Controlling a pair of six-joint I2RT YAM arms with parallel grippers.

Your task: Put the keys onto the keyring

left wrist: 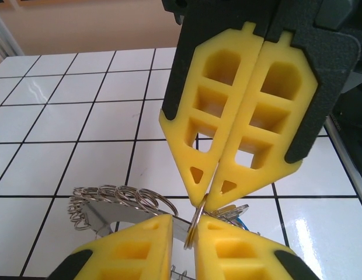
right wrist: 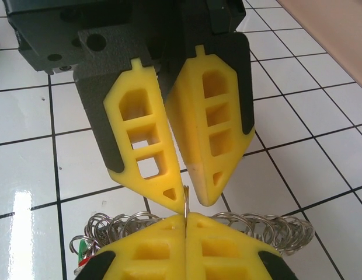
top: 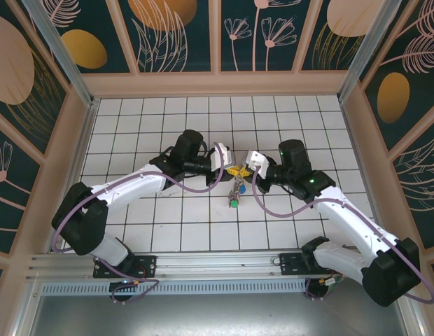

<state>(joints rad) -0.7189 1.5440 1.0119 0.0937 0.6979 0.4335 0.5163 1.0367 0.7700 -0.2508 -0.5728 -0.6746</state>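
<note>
place: robot test booth | cues: tiled table point(top: 133, 231), aluminium frame point(top: 203, 264), patterned walls point(top: 178, 35)

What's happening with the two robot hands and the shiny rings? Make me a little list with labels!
right gripper: shut, pinching a thin metal ring
left gripper: fingers close on either side of that ring; grip unclear
bunch of small rings: spread out to both sides of the pinched ring
green tag: at the near end of the bunch, top view
table: white tiles, dark lines
</note>
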